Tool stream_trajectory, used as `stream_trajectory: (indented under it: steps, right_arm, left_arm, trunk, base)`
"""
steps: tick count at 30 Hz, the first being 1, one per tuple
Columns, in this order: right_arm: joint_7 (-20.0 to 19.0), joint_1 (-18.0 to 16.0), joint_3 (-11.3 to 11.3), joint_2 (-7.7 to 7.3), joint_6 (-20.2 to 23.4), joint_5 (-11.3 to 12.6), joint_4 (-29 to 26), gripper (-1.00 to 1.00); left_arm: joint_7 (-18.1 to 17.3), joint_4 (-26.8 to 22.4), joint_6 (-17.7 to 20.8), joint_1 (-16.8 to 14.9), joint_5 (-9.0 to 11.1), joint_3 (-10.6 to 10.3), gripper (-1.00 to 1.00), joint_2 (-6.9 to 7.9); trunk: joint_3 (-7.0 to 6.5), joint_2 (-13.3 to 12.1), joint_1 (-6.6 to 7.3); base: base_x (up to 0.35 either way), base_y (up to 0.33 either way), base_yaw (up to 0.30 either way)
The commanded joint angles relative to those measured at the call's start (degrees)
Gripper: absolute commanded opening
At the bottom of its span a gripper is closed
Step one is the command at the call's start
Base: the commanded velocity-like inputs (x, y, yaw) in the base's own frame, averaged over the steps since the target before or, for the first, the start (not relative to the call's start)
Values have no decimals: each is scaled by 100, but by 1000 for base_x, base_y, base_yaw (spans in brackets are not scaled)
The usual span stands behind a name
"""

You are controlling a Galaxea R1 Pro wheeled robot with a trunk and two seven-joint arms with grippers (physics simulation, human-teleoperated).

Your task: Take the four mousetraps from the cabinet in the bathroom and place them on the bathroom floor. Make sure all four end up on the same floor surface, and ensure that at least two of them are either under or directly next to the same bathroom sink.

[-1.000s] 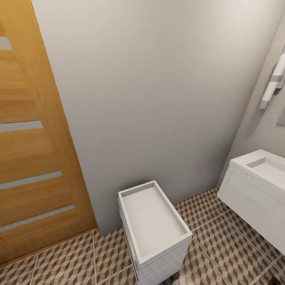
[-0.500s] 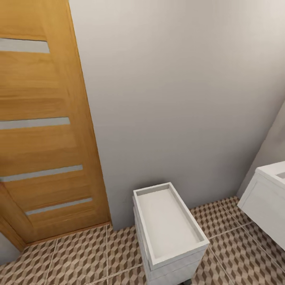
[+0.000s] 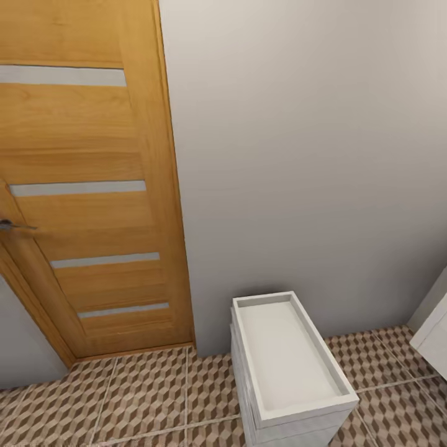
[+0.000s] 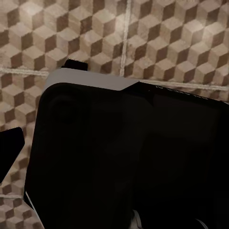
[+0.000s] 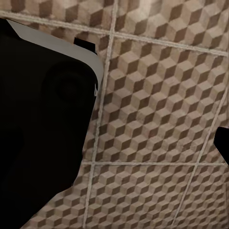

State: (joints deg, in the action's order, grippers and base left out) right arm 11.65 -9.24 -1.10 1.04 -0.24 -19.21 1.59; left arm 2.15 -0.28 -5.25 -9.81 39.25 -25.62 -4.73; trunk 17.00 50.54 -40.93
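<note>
The mousetraps and the orange-brown cabinet are out of view. A long white box-shaped drawer unit with a shallow rimmed top stands against the grey wall, at the lower middle of the head view. Cube-patterned bathroom floor [image 3: 146, 397] tiles spread around it. Both wrist cameras look straight down at that floor [image 5: 157, 119] past my own dark body [image 4: 124, 157]. One dark fingertip [image 4: 10, 150] of my left gripper [image 4: 114, 152] shows at the picture's edge. A fingertip [image 5: 222, 144] of my right gripper [image 5: 114, 143] sits at the opposite edge. Nothing lies between the fingers of either.
A tall slatted wooden door [image 3: 87, 186] with a metal handle [image 3: 12, 226] stands to the left of the drawer unit. A second white unit [image 3: 434, 338] pokes in at the right edge. Open floor lies between the door and the drawer unit.
The whole head view has swung to the left: the door takes up more of the picture, the drawer unit has slid right, and the white unit on the right has nearly left the frame.
</note>
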Motion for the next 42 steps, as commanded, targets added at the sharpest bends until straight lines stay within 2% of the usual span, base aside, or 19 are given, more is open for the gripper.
stream_trajectory:
  steps: [1, 42]
  right_arm:
    - [30, -8, -13, 1, -3, -48, 16, 100]
    - [30, -8, -13, 10, -3, -48, 16, 100]
  left_arm:
    - [22, 2, -16, -3, 30, -48, 100, -2]
    - [22, 2, -11, -3, 30, -48, 100, -2]
  trunk:
    - [7, 5, 0]
    - [7, 5, 0]
  base:
    - [0, 0, 283]
    - [0, 0, 283]
